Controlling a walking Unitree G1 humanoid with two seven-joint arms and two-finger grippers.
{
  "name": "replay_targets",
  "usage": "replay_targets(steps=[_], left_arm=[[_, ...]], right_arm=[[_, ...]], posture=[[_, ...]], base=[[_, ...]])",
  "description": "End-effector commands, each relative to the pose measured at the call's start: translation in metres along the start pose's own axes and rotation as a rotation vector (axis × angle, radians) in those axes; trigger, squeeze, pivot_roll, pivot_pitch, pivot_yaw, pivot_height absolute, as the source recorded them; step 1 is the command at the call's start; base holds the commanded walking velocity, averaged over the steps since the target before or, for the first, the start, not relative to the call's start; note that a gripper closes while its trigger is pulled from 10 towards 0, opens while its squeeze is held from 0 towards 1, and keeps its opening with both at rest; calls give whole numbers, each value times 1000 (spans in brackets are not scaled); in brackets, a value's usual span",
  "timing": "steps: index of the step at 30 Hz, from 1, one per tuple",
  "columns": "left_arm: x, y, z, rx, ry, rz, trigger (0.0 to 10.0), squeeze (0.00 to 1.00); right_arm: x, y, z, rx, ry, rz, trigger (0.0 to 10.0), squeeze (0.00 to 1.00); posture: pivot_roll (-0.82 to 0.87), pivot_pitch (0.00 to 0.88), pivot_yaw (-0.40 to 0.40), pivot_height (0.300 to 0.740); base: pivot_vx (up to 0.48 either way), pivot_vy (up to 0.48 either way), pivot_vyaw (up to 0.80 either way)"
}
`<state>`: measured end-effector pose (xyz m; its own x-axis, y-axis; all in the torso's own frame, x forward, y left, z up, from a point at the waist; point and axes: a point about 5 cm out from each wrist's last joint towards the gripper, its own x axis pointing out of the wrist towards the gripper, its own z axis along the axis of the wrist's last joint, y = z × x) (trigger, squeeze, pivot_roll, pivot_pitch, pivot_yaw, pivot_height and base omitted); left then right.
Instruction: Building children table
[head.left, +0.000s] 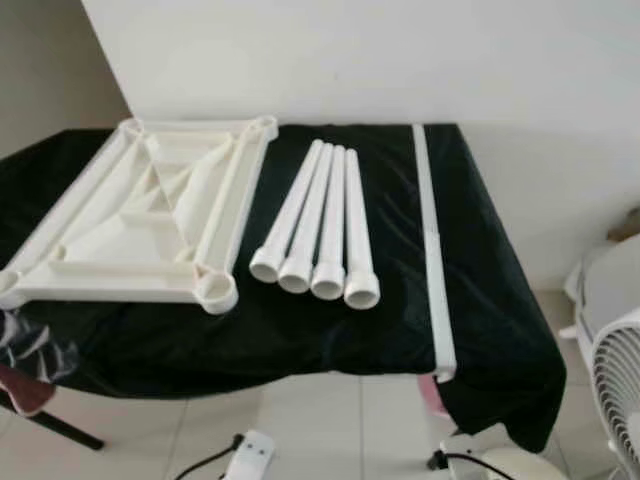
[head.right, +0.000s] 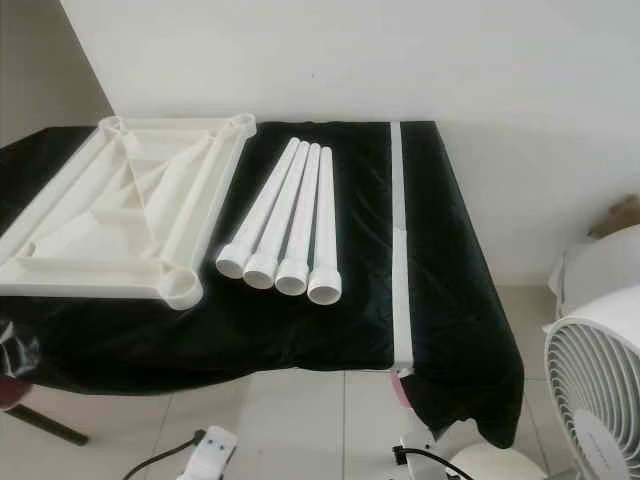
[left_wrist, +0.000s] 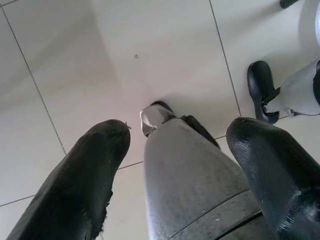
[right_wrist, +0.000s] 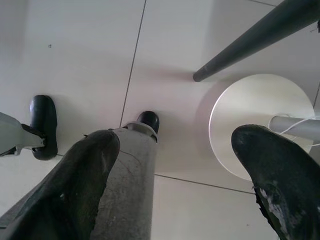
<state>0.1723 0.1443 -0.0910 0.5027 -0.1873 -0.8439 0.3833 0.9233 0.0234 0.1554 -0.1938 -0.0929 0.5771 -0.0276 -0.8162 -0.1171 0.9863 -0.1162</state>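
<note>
Four white table legs are lying side by side on the black-covered counter, close together near its middle, their wide socket ends pointing toward the front edge and their thin ends toward the back edge by the wall. Just beside them, toward the left edge, the white tabletop is lying upside down with its ribbed underside showing, a round corner socket sitting near the front edge. Toward the right edge, a long white strip is running from the back edge to the front edge and slightly overhanging it, apart from the legs.

Both arms are hanging down at the robot's sides, pointing at the tiled floor. The left pincer is standing wide open with nothing between its two black fingers, looking down past the robot's grey leg and black foot. The right pincer is likewise spread wide and empty, its fingers framing a white round fan base on the floor and a dark counter leg slanting beside it. At the right edge of the head views a white fan is standing on the floor
</note>
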Motion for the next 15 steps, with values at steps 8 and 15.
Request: replay_targets(steps=[8,15], left_arm=[[-1,2,-8,-23,35,43,10000,0],[-1,1,-10,-51,44,41,10000,0]], right_arm=[[0,5,-2,41,12,8,10000,0],[0,4,-1,38,10,7,10000,0]], posture=[[-24,0,58,740],[-27,0,47,740]], base=[[0,0,0],[0,0,0]])
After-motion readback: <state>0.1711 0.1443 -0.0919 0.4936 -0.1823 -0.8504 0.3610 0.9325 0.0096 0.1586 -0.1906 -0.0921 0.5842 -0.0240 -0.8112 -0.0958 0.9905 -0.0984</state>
